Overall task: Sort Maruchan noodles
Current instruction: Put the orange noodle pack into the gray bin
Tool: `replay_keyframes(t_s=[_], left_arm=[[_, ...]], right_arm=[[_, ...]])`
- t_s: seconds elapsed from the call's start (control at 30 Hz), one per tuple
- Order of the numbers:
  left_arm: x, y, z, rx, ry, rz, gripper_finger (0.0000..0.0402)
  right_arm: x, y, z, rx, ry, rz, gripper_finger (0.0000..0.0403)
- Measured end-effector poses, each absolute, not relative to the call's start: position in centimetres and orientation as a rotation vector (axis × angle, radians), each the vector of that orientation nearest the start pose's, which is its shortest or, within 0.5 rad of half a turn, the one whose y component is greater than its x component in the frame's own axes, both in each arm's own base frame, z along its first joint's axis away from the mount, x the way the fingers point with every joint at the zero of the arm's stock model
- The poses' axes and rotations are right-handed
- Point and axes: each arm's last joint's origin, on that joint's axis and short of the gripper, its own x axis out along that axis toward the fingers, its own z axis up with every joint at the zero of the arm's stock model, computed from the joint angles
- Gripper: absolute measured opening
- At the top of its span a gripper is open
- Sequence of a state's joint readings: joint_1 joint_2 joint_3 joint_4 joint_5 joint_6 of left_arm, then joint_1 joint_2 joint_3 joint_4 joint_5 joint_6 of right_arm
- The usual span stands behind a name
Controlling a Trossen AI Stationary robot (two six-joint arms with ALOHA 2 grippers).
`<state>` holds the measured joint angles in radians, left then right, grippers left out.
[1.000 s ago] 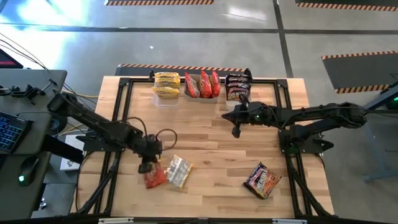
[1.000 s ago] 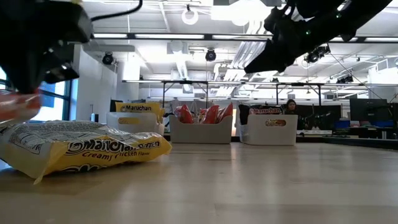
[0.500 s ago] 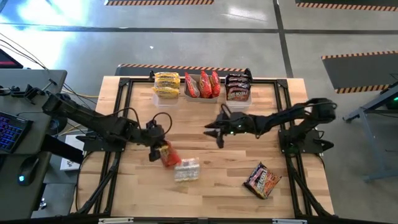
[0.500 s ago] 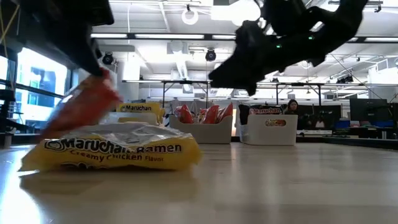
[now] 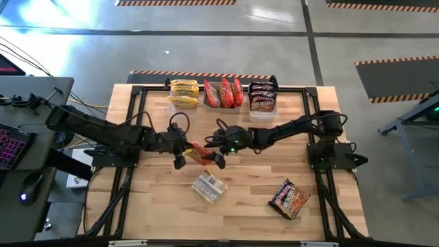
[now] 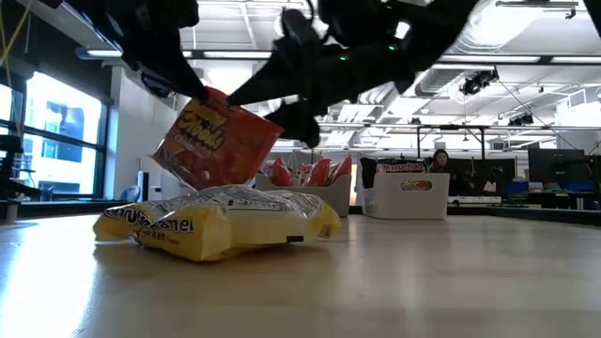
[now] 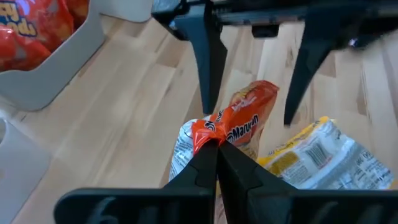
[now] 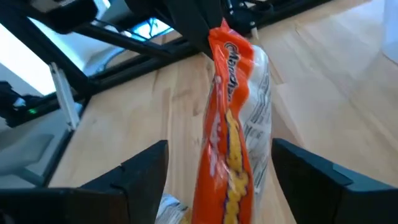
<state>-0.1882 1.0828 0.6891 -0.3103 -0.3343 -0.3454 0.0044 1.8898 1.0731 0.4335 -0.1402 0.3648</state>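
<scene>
Mid-tabletop handoff: left gripper (image 7: 216,146), jaws pinching the red-orange packet (image 5: 199,153) by one edge, holds it aloft. Right gripper (image 8: 214,171), at its 3 o'clock, has jaws spread around it. Yellow packet (image 5: 208,186) lies at 6 o'clock.

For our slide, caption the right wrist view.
Right end effector open around the red-orange packet held by left end effector.

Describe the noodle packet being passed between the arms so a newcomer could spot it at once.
Look at the middle of the wooden table, where both arms meet. The red-orange packet hangs there, pinched by the left gripper, its other end between the open right gripper fingers. Unlike the yellow packet below, it is off the table.
</scene>
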Motion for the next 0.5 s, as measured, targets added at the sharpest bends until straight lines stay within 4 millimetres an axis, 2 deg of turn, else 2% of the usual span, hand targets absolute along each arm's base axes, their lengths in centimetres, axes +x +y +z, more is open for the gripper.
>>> replay_keyframes(t_s=[0.2,0.5], left_arm=[[21.6,-2.9,23.7,-0.146,0.642,0.262,0.0],[21.9,-2.9,24.0,-0.148,0.607,0.254,0.0]], right_arm=[[42.2,0.6,18.8,0.342,0.439,0.074,0.0267],[42.9,0.4,17.9,0.337,0.466,0.061,0.0267]])
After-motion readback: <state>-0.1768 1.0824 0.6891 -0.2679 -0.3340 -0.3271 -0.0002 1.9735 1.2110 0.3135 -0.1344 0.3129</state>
